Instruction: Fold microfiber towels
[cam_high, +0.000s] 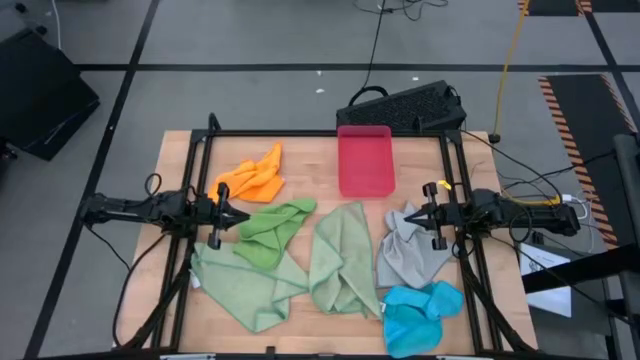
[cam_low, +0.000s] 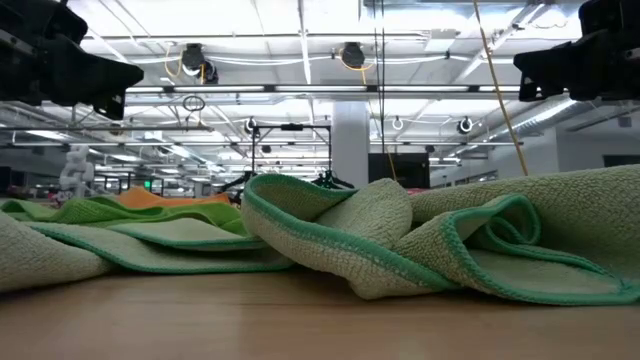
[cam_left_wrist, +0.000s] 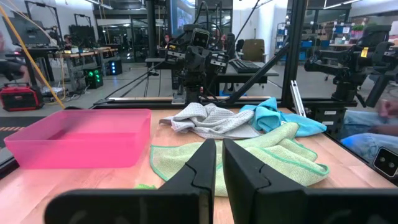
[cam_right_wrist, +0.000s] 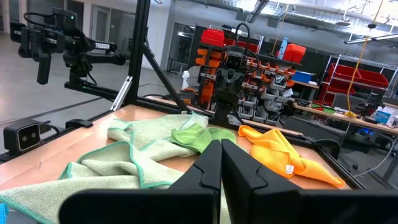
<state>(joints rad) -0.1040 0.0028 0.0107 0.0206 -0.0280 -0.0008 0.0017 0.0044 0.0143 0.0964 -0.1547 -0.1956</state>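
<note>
Several microfiber towels lie crumpled on the wooden table: an orange one (cam_high: 255, 178) at the far left, a bright green one (cam_high: 272, 228), two pale sage ones (cam_high: 245, 285) (cam_high: 342, 262), a grey one (cam_high: 408, 250) and a bright blue one (cam_high: 420, 312) at the near right. My left gripper (cam_high: 232, 215) hovers level above the table's left side, shut and holding nothing (cam_left_wrist: 219, 144). My right gripper (cam_high: 412, 215) hovers level at the right above the grey towel's edge, shut and holding nothing (cam_right_wrist: 221, 144).
A pink-red plastic tray (cam_high: 365, 160) stands at the table's far middle. A black frame (cam_high: 200, 150) runs along the table's sides. A black case lies on the floor beyond the far edge. Bare wood (cam_high: 310, 165) shows between the orange towel and the tray.
</note>
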